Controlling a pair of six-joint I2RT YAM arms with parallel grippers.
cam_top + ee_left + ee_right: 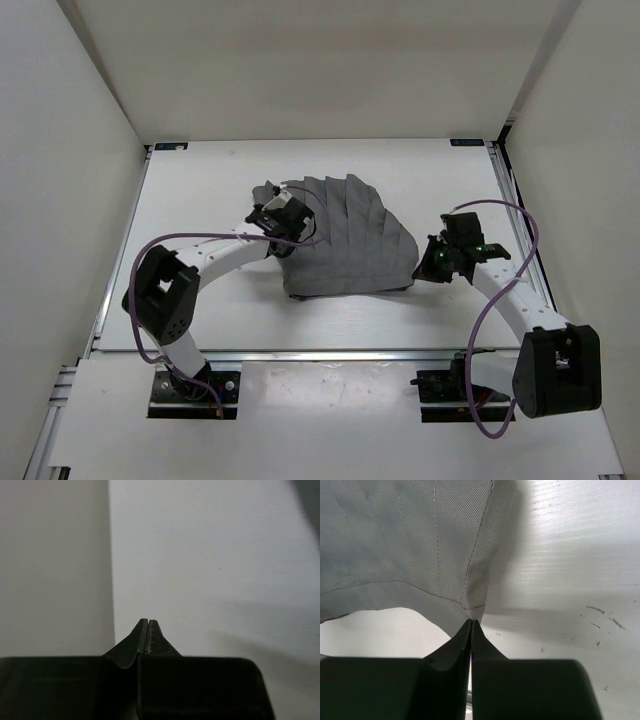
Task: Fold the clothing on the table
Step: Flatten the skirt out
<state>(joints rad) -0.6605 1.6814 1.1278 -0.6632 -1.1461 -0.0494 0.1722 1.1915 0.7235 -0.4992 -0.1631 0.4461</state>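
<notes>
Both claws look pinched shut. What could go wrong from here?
The right gripper pinches only the very corner of the clothing, so it may slip free when pulled. The left gripper is shut on nothing, so a lift might raise one side only and bunch the fabric.

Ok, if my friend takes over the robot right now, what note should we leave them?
The left gripper: jaws shut, nothing seen between them, at the left edge of the clothing.
The right gripper: jaws shut on the clothing's near right corner.
The clothing lies mid-table, pleats fanned out.
Done: one corner pinched.
Left: no neat fold shows yet, so the folding itself.
</notes>
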